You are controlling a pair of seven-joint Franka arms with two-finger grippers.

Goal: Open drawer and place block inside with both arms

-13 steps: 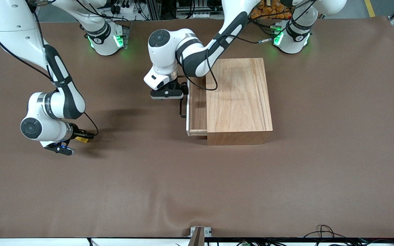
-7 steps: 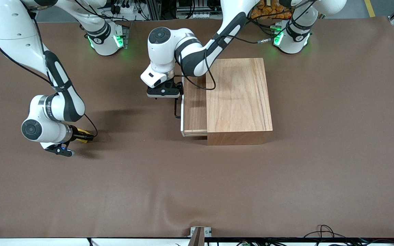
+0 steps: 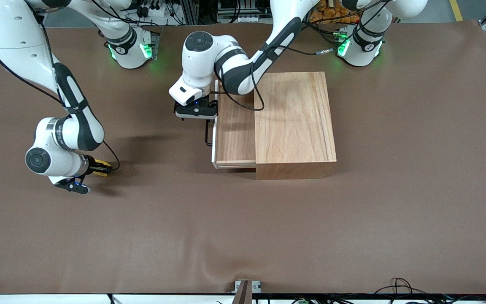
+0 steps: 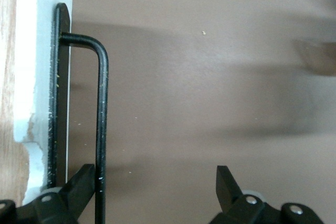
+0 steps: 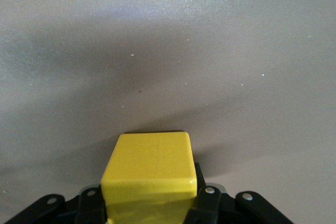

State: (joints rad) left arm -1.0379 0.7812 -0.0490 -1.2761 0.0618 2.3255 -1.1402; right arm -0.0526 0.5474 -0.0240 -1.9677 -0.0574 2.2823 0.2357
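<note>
My left gripper (image 3: 195, 110) sits at the black wire handle (image 4: 101, 124) of the drawer (image 3: 234, 133), fingers spread wide with one fingertip (image 4: 84, 182) hooked against the wire, and the drawer stands partly drawn out of the wooden box (image 3: 295, 122) toward the right arm's end of the table (image 3: 243, 228). My right gripper (image 3: 97, 168) is near that same end of the table, low over its brown cover, fingers clamped on the yellow block (image 5: 150, 169), well apart from the drawer.
</note>
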